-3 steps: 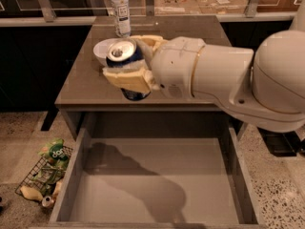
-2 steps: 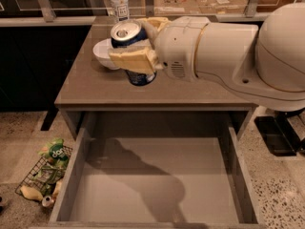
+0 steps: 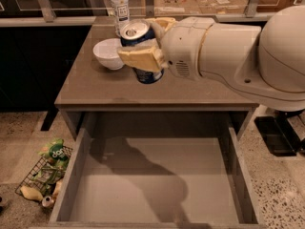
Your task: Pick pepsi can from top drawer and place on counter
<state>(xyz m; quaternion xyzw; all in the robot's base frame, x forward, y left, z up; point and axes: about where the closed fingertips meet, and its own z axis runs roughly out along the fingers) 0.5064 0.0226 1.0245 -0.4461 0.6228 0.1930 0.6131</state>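
Note:
The pepsi can (image 3: 138, 37), dark blue with a silver top, is held upright in my gripper (image 3: 145, 49). The gripper's tan fingers (image 3: 140, 58) are shut on the can's sides. The can hangs above the middle of the counter (image 3: 95, 87), its base well clear of the surface. The top drawer (image 3: 157, 185) is pulled fully open below the counter's front edge and holds nothing but the arm's shadow.
A white bowl (image 3: 108, 53) sits on the counter just left of the can. A clear plastic bottle (image 3: 119, 8) stands behind it near the back edge. A wire basket with snack bags (image 3: 45, 173) lies on the floor left of the drawer.
The gripper with the can has moved farther over the counter, away from the drawer and to the right of the bowl. The drawer has stayed open.

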